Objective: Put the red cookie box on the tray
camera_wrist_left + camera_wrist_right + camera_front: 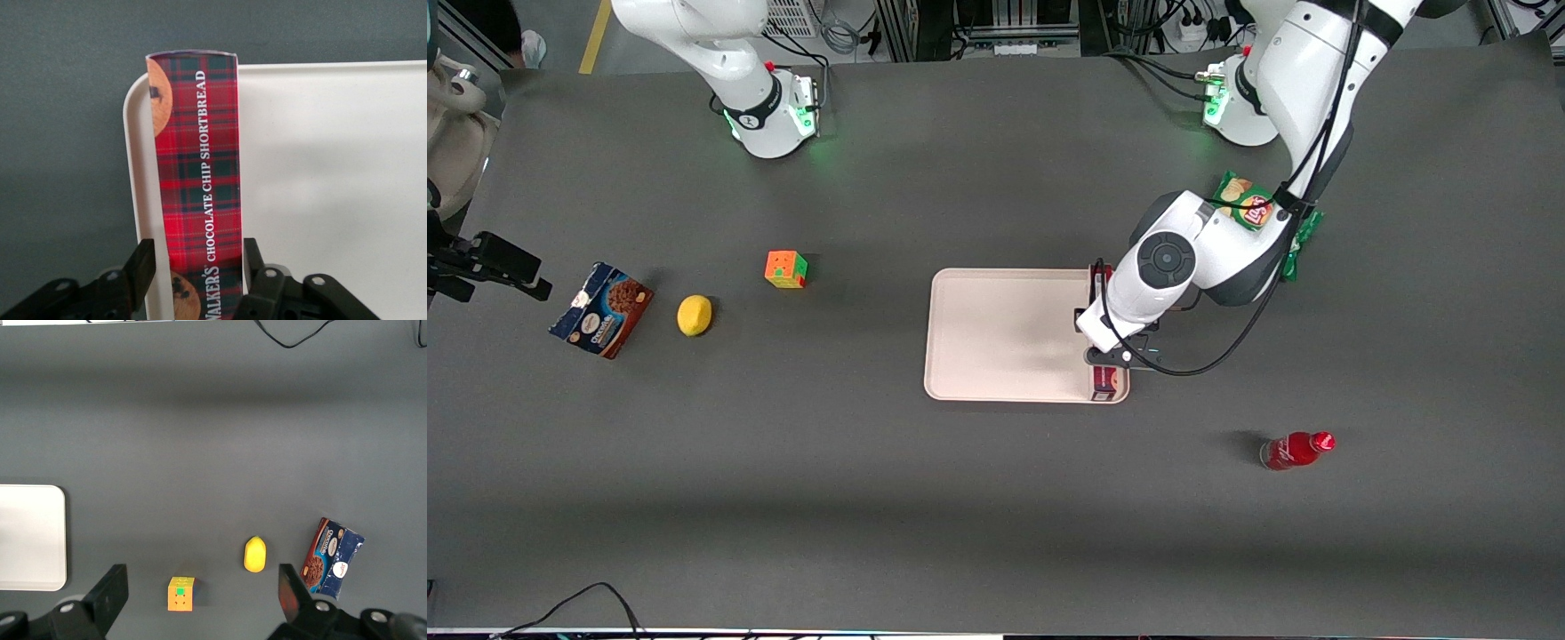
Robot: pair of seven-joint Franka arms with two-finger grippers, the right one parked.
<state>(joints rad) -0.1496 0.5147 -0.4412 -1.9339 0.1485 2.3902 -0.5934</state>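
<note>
You are at the set-down step. The counter carries the pale pink tray near its middle, and the red cookie box lies along the tray's short edge at the working arm's end, its long side running with that rim. In the wrist view the box looks to sit inside the rim, though whether it rests flat on the tray floor or hangs just above it you cannot tell.

The tool is low over that edge of the tray, its two fingers flanking the box near its middle. They sit tight to the box's sides, so it reads as clamped on the box.

By my judgement the next move calls for you to confirm the box is down, spread the fingers just enough to free it, then lift straight up so you do not drag it off the rim.

Elsewhere lie a blue cookie box, a chip bag, a red bottle, a puzzle cube and a lemon.
</note>
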